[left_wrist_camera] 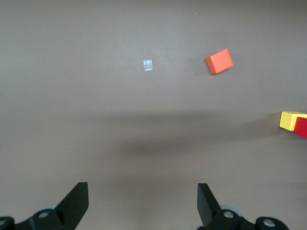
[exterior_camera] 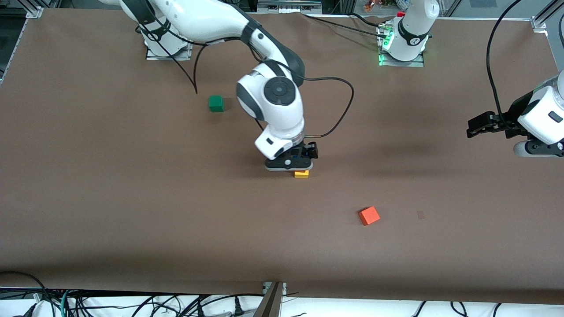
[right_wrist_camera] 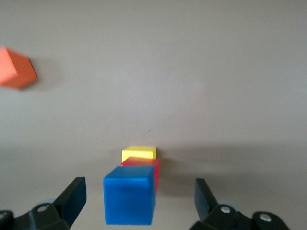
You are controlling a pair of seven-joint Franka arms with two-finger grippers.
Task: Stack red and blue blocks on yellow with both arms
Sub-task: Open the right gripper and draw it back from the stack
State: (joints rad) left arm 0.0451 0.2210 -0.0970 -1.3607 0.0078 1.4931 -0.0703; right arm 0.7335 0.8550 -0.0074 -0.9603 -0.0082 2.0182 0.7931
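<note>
In the right wrist view the blue cube (right_wrist_camera: 129,201) sits on the red cube (right_wrist_camera: 144,164), which sits on the yellow cube (right_wrist_camera: 139,153). My right gripper (right_wrist_camera: 139,191) is open, with its fingers on either side of the blue cube and apart from it. In the front view the right gripper (exterior_camera: 296,160) hangs over the stack mid-table and hides most of it; only the yellow cube (exterior_camera: 301,174) shows. My left gripper (exterior_camera: 476,125) waits open and empty above the left arm's end of the table. Its wrist view shows the yellow cube (left_wrist_camera: 289,120) and red cube (left_wrist_camera: 301,127) at the edge.
An orange cube (exterior_camera: 369,215) lies nearer the front camera than the stack, toward the left arm's end; it also shows in the left wrist view (left_wrist_camera: 219,61) and the right wrist view (right_wrist_camera: 17,69). A green cube (exterior_camera: 216,103) sits toward the right arm's base. A small tape patch (exterior_camera: 421,215) lies beside the orange cube.
</note>
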